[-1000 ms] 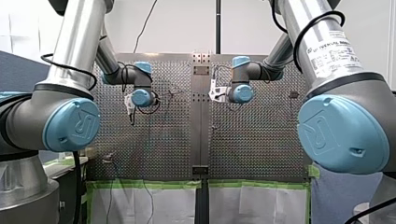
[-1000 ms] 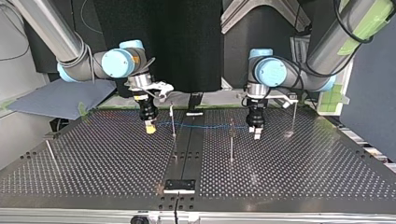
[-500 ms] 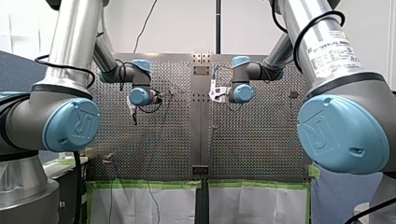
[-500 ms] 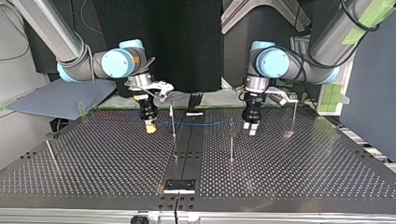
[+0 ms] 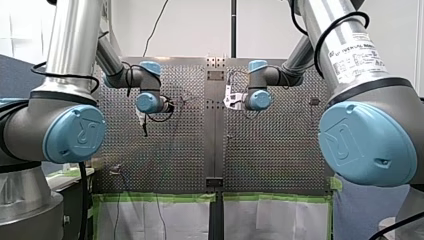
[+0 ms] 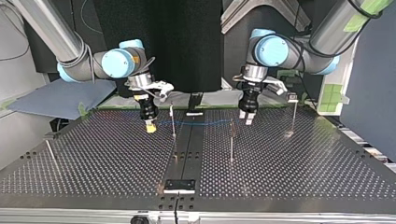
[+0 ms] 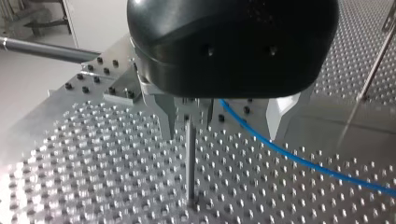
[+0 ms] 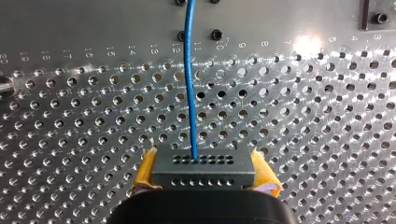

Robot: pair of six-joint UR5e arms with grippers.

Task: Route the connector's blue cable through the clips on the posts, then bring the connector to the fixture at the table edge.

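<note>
Only the right wrist view shows my right gripper (image 8: 204, 170) clamping the connector (image 8: 203, 173). My left gripper (image 7: 222, 134) hangs vertical by a post (image 7: 190, 168), fingers spread.

Past my perforated surface (image 5: 280, 150) I see a white wall (image 5: 195, 25) and a black pole (image 5: 233, 27). Green tape (image 5: 155, 197) lines the surface's edge. In the top view a dark panel (image 6: 187, 42) and a grey-blue mat (image 6: 60, 99) lie behind it.

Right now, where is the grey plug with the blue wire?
The connector is clamped in my right gripper, between its yellow pads, at the top view's left, just left of a thin post.
</note>
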